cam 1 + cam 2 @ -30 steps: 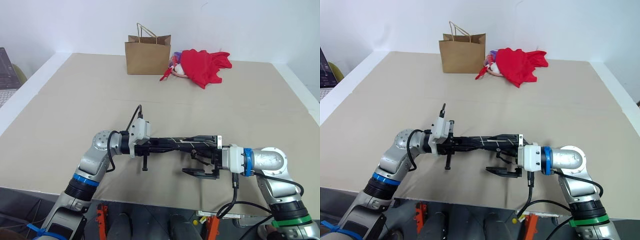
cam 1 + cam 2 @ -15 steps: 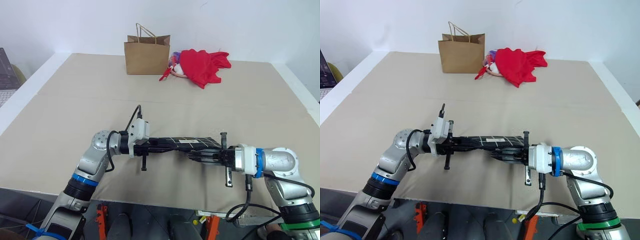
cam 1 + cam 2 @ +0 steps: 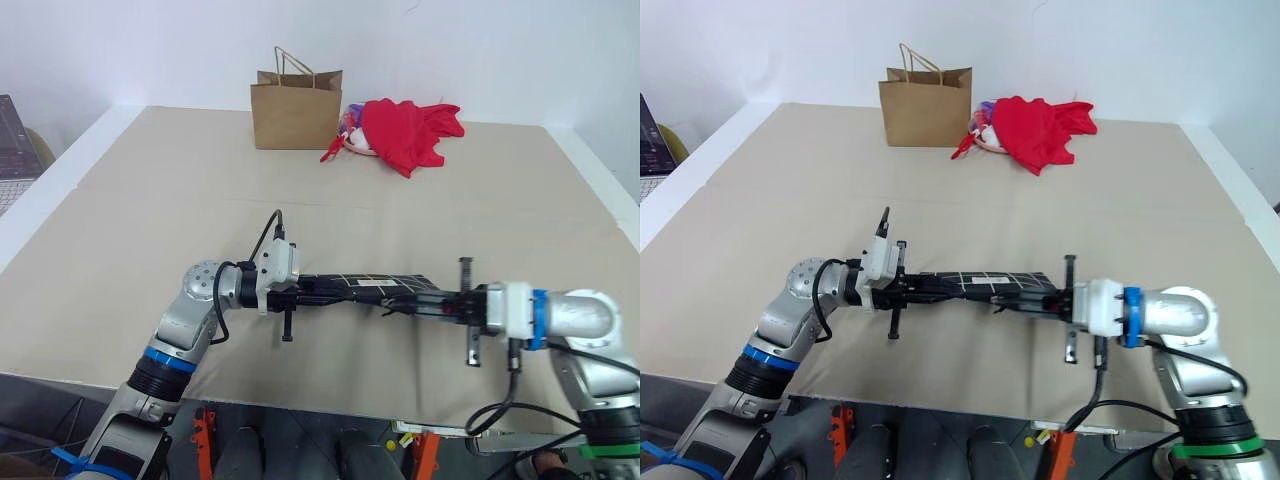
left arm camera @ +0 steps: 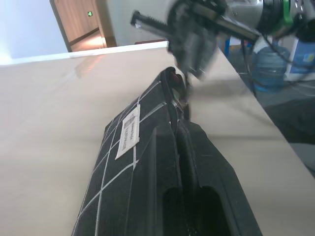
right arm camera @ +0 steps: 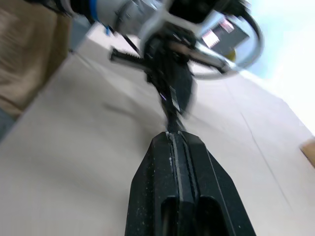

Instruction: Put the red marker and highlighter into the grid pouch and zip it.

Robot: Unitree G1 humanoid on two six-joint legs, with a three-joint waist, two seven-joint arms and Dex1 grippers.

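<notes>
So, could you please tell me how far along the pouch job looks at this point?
Neither pen lies loose on the table, so both are probably inside already, though the contents are hidden. In hand: the left claw is shut on one end of the grid pouch, held off the table, while the right claw is shut at the other end, apparently on the zipper pull. Left: finishing the zip.

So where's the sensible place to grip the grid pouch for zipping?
By its two short ends, coming in level from either side. The grid pouch hangs stretched above the table, long and flat. The left gripper is shut on its left end; the right gripper, shut at the right end, looks pinched on the zipper pull.
</notes>
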